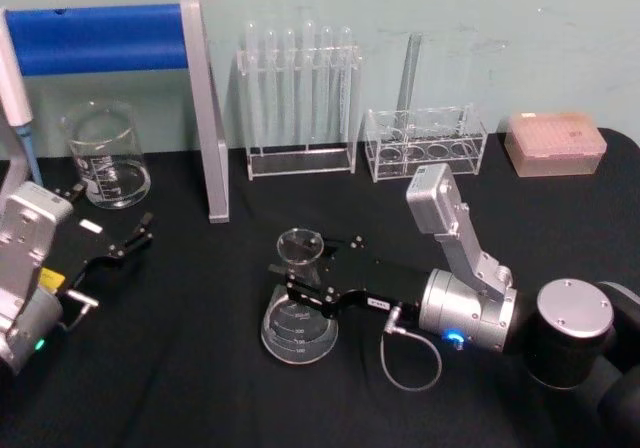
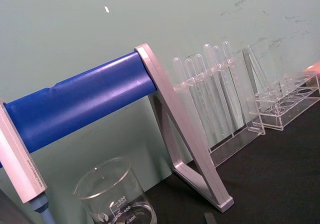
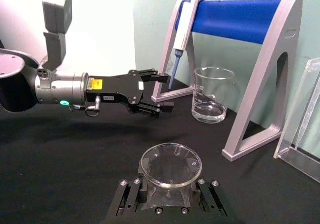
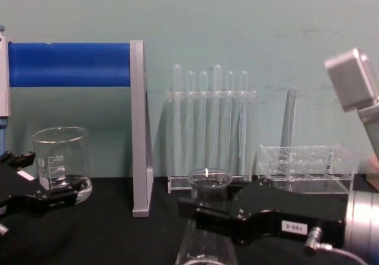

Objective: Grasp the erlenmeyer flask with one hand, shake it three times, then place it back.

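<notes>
The erlenmeyer flask [image 1: 298, 333] stands on the black table at front centre, its wide base down. My right gripper [image 1: 305, 273] reaches in from the right and is shut on the flask's narrow neck, just under the flared rim [image 3: 170, 165]. In the right wrist view one finger [image 3: 129, 196] sits on each side of the neck. From the chest the rim [image 4: 209, 179] shows above the black right gripper [image 4: 210, 209]. My left gripper [image 1: 110, 216] rests open at the table's left, near the beaker, with nothing in it, and appears again as the left gripper [image 3: 165, 91] in the right wrist view.
A glass beaker [image 1: 105, 156] stands at back left under a blue-barred pipette stand [image 1: 205, 108] holding a pipette [image 1: 18, 98]. Behind the flask are a test tube rack [image 1: 300, 98], a low clear rack [image 1: 425, 143] and a pink tip box [image 1: 555, 143].
</notes>
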Action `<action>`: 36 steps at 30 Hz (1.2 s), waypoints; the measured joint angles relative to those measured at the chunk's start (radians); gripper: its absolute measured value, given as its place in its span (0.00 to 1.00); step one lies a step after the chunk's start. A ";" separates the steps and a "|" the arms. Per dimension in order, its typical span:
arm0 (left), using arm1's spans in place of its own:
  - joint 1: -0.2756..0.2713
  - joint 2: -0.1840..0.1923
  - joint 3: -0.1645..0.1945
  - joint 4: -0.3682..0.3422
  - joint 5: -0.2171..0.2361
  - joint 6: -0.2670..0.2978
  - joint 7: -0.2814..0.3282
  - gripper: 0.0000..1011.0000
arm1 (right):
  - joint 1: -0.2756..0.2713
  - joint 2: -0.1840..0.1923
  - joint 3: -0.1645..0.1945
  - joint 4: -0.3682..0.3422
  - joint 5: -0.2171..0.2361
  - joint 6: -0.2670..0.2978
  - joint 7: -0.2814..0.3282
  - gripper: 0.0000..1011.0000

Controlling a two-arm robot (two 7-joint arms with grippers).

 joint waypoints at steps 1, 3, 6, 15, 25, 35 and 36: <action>0.000 0.000 0.000 0.000 0.000 0.000 0.000 0.99 | -0.002 0.002 0.002 -0.007 0.001 0.004 -0.002 0.45; 0.000 0.000 0.000 0.000 0.000 0.000 0.000 0.99 | -0.005 0.007 0.005 -0.022 0.003 0.011 -0.007 0.45; 0.000 0.000 0.000 0.000 0.000 0.000 0.000 0.99 | -0.015 0.023 0.015 -0.071 0.010 0.033 -0.023 0.45; 0.000 0.000 0.000 0.000 0.000 0.000 0.000 0.99 | -0.032 0.059 0.047 -0.193 0.017 0.104 -0.090 0.45; 0.000 0.000 0.000 0.000 0.000 0.000 0.000 0.99 | -0.065 0.071 0.112 -0.307 0.018 0.152 -0.204 0.45; 0.000 0.000 0.000 0.000 0.000 0.000 0.000 0.99 | -0.095 0.063 0.155 -0.356 0.004 0.183 -0.270 0.45; 0.000 0.000 0.000 0.000 0.000 0.000 0.000 0.99 | -0.097 0.061 0.157 -0.358 0.002 0.185 -0.271 0.45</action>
